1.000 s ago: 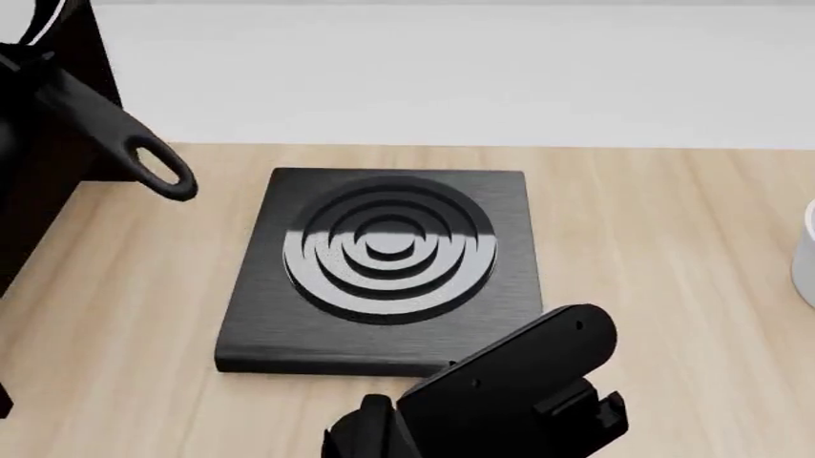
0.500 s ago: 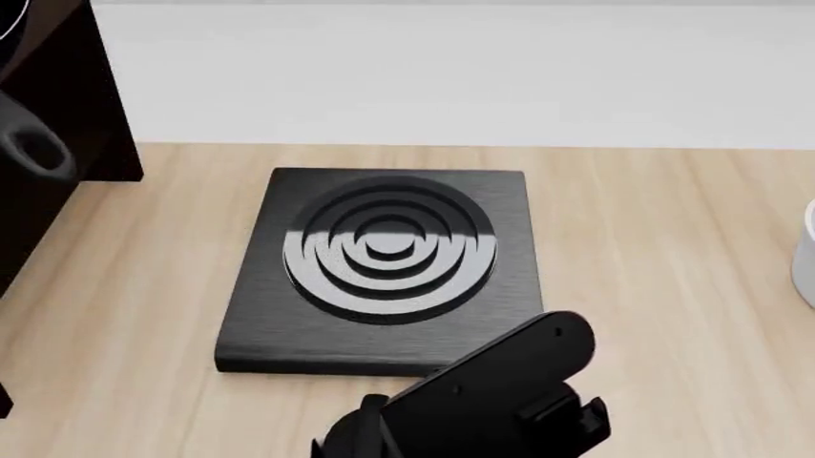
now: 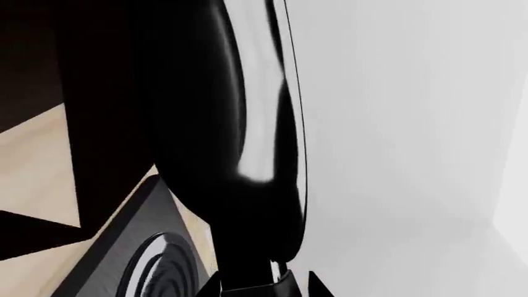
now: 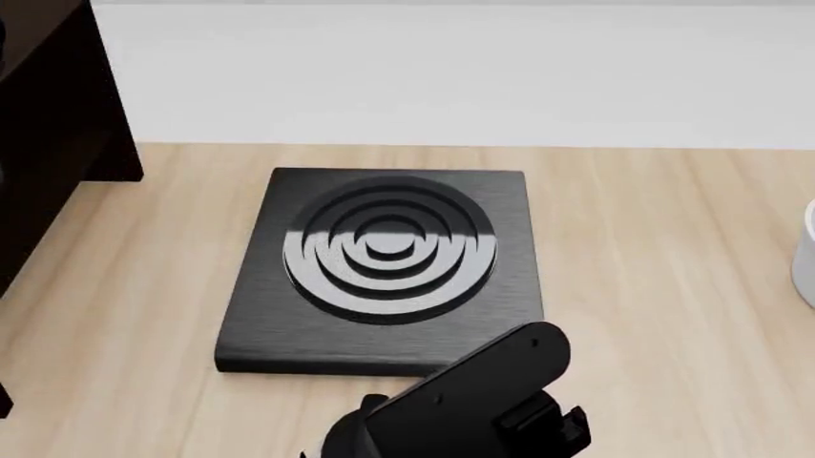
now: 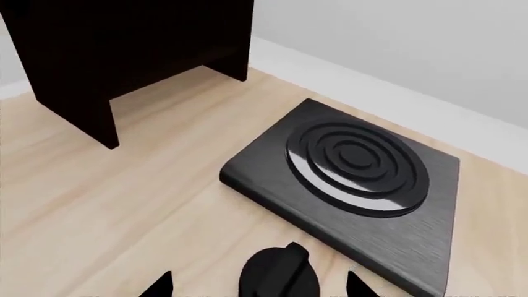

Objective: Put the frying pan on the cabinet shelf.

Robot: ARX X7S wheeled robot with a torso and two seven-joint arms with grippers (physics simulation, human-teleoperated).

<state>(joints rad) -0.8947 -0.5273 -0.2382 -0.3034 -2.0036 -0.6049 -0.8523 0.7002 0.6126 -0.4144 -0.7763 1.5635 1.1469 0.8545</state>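
Observation:
In the left wrist view the frying pan (image 3: 239, 124) fills the middle, seen edge-on, black with a glossy grey-white streak. My left gripper (image 3: 262, 286) is shut on its black handle at the picture's edge. The dark cabinet (image 3: 91, 74) stands right beside the pan. Pan and left gripper are out of the head view, where only the cabinet's side (image 4: 52, 134) shows at the far left. My right gripper (image 5: 257, 286) is open and empty, low over the wooden table. The cabinet (image 5: 123, 49) shows ahead of it in the right wrist view.
A square black burner plate (image 4: 382, 258) with concentric rings lies mid-table; it also shows in the right wrist view (image 5: 355, 167) and the left wrist view (image 3: 140, 266). A white bowl (image 4: 804, 258) sits at the right edge. My right arm (image 4: 471, 401) is at the near edge.
The pan's handle loop has moved left, out of the head view past the cabinet. My right arm has drawn back a little toward the near edge.

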